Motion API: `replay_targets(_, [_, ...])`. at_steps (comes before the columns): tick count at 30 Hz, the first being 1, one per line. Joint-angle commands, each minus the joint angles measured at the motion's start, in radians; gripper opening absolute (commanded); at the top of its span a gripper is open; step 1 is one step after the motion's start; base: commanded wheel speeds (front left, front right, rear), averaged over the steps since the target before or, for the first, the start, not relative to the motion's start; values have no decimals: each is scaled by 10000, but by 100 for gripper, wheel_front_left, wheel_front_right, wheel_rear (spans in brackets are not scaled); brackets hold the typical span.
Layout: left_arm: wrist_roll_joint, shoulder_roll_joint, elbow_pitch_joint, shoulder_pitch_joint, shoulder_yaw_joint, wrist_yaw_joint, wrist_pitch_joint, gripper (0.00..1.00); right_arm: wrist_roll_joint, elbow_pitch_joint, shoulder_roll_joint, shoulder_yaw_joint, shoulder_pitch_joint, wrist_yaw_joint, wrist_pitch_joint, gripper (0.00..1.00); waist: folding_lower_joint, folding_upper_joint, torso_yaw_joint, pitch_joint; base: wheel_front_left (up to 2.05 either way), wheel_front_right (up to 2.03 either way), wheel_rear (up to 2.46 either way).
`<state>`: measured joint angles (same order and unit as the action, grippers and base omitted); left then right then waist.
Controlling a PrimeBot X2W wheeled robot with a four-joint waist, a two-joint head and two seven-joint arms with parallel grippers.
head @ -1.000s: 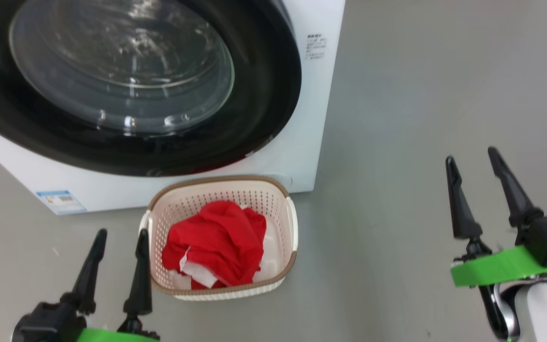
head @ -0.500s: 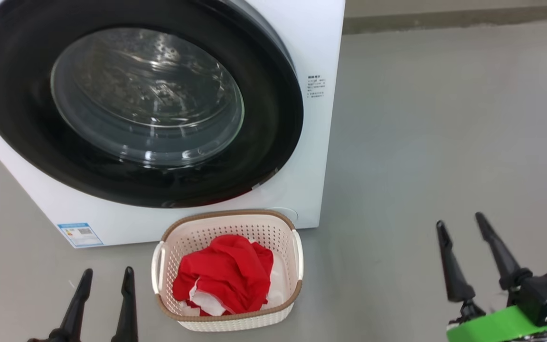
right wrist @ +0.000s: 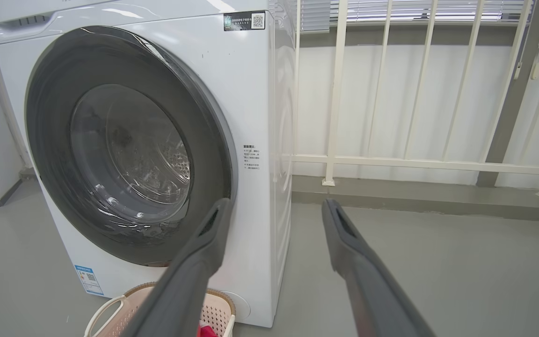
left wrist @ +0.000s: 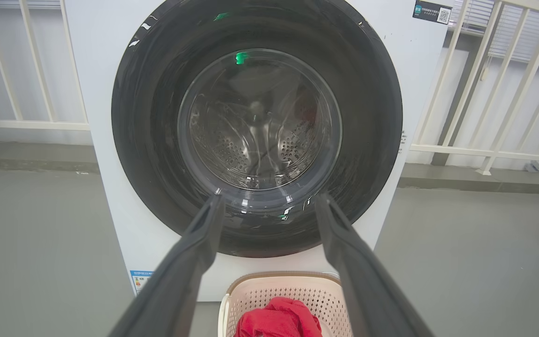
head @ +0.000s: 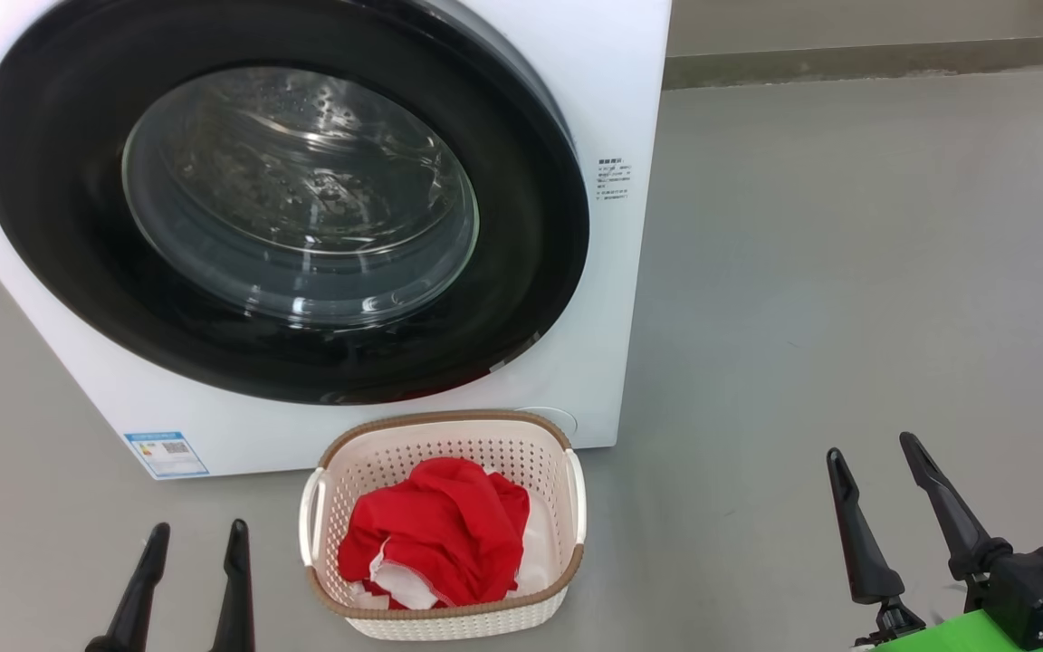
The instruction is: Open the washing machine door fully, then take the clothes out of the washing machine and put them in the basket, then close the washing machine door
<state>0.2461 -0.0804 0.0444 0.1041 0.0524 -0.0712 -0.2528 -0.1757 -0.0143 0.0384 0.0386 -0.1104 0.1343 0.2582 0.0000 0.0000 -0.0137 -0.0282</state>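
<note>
Facing the washing machine (head: 635, 109), I hold my left gripper (head: 198, 534) and right gripper (head: 872, 453) spread wide and empty above the floor (head: 847, 272). The washing machine door (head: 304, 199) sits shut against the white front. The basket (head: 449, 421) stands on the floor just before the machine, below the door, with the red clothes (head: 440, 530) heaped inside, my left gripper near its left side.
</note>
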Motion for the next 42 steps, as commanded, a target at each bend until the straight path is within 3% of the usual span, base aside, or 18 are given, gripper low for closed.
replay_targets(1, [-19,-82,-247,-162,359,-63,-89,100,64,309,118,-246,179,-36,36,100,0,0,13,-1,0,0,0])
replay_targets(8, [-154,-25,-258,-143,382,-42,-90,100,79,342,118,-229,138,-36,36,100,0,0,74,-20,0,0,0])
replay_targets(9, [-72,52,37,1,29,-2,6,0,5,11,-6,2,-12,2,0,0,0,0,75,-20,0,0,0])
replay_targets(15, [180,222,598,-24,2,-9,160,0,-281,-497,-90,-41,-135,1,-75,0,1,0,76,-14,0,0,0])
replay_targets(19, [622,225,637,-87,27,-29,284,0,-778,-543,-51,-48,-69,0,-168,0,22,0,79,-24,0,0,0])
replay_targets(24, [1169,228,688,-159,38,-52,413,0,-1388,-628,-8,-61,30,-2,-282,0,1,0,81,5,0,0,0])
replay_targets(42, [3149,240,889,-467,118,-138,916,0,-3557,-896,111,-69,376,-7,-717,0,0,0,90,58,0,0,0])
